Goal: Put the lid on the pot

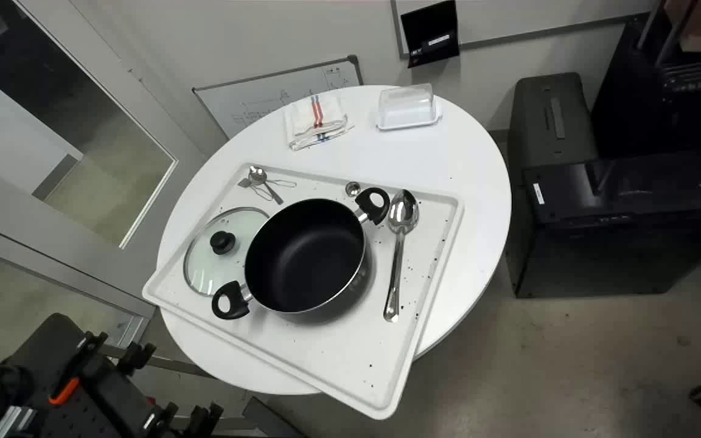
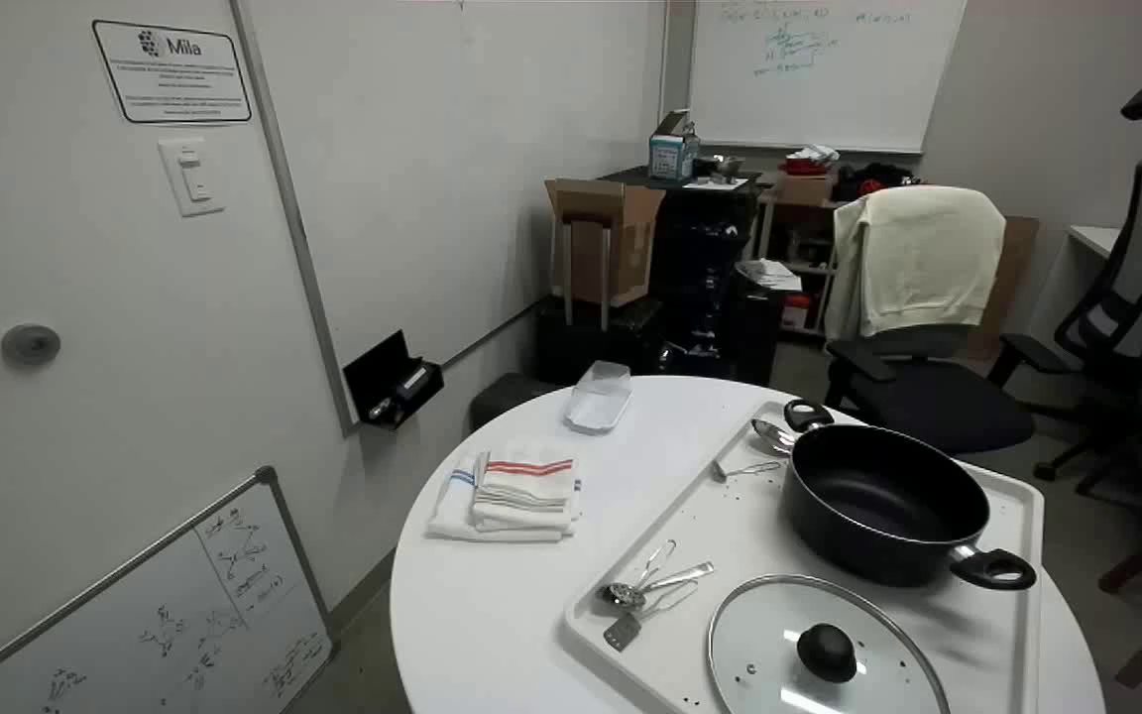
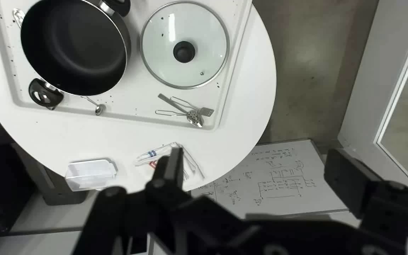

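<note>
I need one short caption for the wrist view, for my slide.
Empty, open pincer, with the lid beside the uncovered pot on a tray.

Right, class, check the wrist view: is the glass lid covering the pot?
No, the lid lies on the tray beside the pot, which stands uncovered.

Lid [image 2: 827, 651] on tray [image 2: 730, 526], beside pot [image 2: 878, 506]

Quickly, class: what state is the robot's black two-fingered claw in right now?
Black two-fingered claw: wide open in the wrist view, holding nothing.
</note>
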Controlling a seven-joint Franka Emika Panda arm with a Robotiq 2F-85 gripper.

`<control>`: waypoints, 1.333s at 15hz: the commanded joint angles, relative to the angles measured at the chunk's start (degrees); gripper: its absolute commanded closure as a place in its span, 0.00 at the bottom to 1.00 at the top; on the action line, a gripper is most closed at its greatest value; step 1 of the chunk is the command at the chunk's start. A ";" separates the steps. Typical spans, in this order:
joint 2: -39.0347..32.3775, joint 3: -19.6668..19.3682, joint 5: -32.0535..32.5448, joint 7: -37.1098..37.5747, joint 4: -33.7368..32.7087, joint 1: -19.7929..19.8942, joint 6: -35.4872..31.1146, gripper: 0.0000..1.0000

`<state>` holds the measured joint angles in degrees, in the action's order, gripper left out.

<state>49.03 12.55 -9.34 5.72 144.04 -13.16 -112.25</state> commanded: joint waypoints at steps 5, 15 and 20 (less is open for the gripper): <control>-0.05 0.08 -0.06 -0.06 -0.21 0.14 0.21 0.00; -9.42 1.16 1.11 2.57 2.32 3.99 -8.54 0.00; -22.66 1.98 2.91 5.55 3.87 6.40 -20.87 0.00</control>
<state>34.66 13.43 -8.48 8.29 148.44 -8.18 -126.58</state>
